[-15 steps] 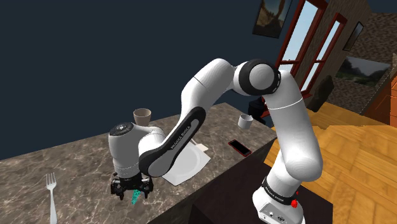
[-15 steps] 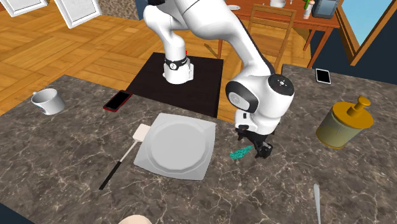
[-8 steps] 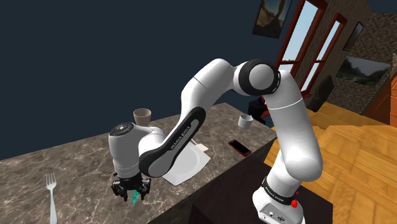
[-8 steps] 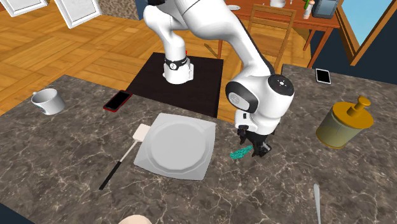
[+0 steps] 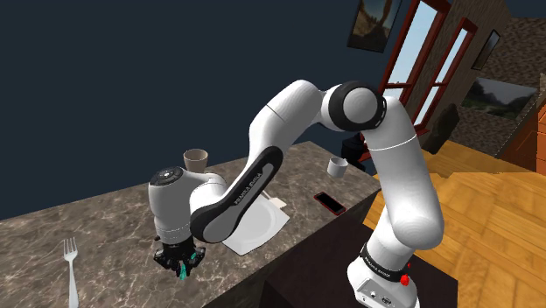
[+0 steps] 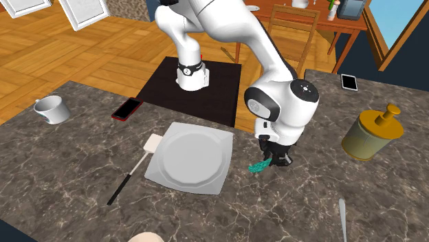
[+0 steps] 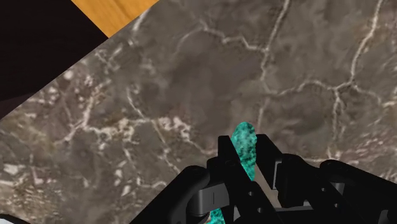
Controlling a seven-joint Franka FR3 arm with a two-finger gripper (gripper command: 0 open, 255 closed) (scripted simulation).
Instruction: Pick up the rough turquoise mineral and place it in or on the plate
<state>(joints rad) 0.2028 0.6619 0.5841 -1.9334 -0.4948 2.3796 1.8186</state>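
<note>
jaws of my gripper point(image 7: 247, 151) pinch the turquoise mineral point(image 7: 243, 140), low by the marbled counter point(image 6: 75, 161); i see the white plate point(image 6: 192, 157) near it.

A dark marble counter point(image 6: 82, 172) is carrying a square white plate point(image 6: 192, 157). By the second exterior view, a white-headed spatula point(image 6: 137, 172) is lying against the plate's left edge. A red-rimmed phone point(image 6: 127, 108) and a white mug point(image 6: 51, 108) are sitting farther left. The turquoise mineral point(image 6: 260, 165) is showing just right of the plate. An olive lidded jar point(image 6: 369, 135) and a fork point(image 6: 342, 220) are lying well right of it.
</note>
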